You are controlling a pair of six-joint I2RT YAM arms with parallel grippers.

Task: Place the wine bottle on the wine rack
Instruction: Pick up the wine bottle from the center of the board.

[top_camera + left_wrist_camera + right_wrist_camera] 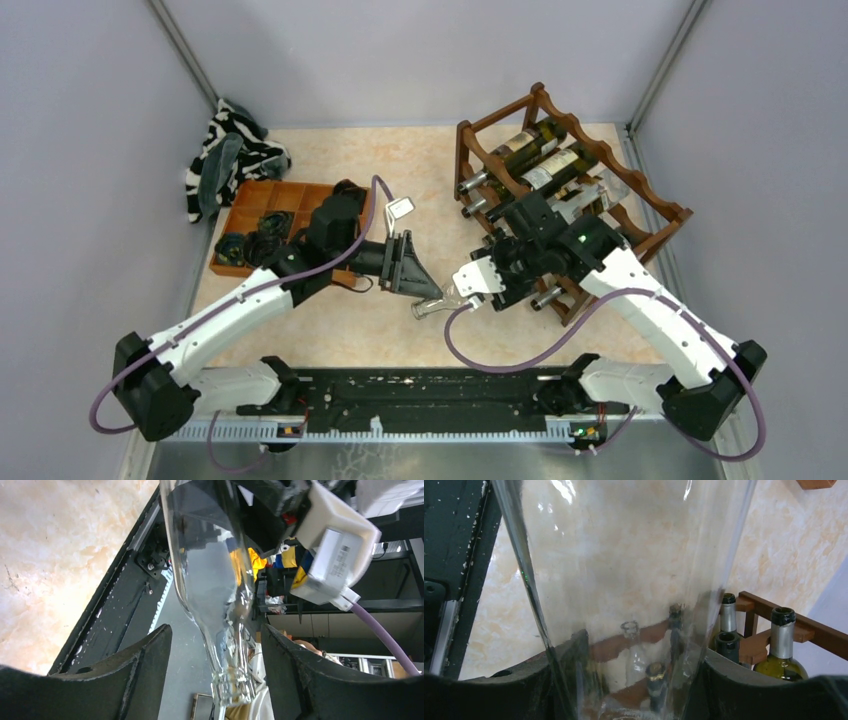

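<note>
The wine bottle [437, 304], clear glass with no label I can see, hangs above the table between my two arms, just in front of the wine rack [545, 100] and not yet on it. My right gripper [641, 645] is clamped across the bottle's wide body. My left gripper [216, 630] is spread around the neck, with a gap showing on each side. I judge this to be a two-handed steadying or handover, so I want the neck centred between the left fingers [145, 655] before they pinch just behind the lip. Glass is slick, and the right hold should not let go until the left is firm. The bottles in the rack [535, 150] carry pale labels too small to read. The sticker on the white wrist module [335, 550] shows fine print I cannot make out.
</note>
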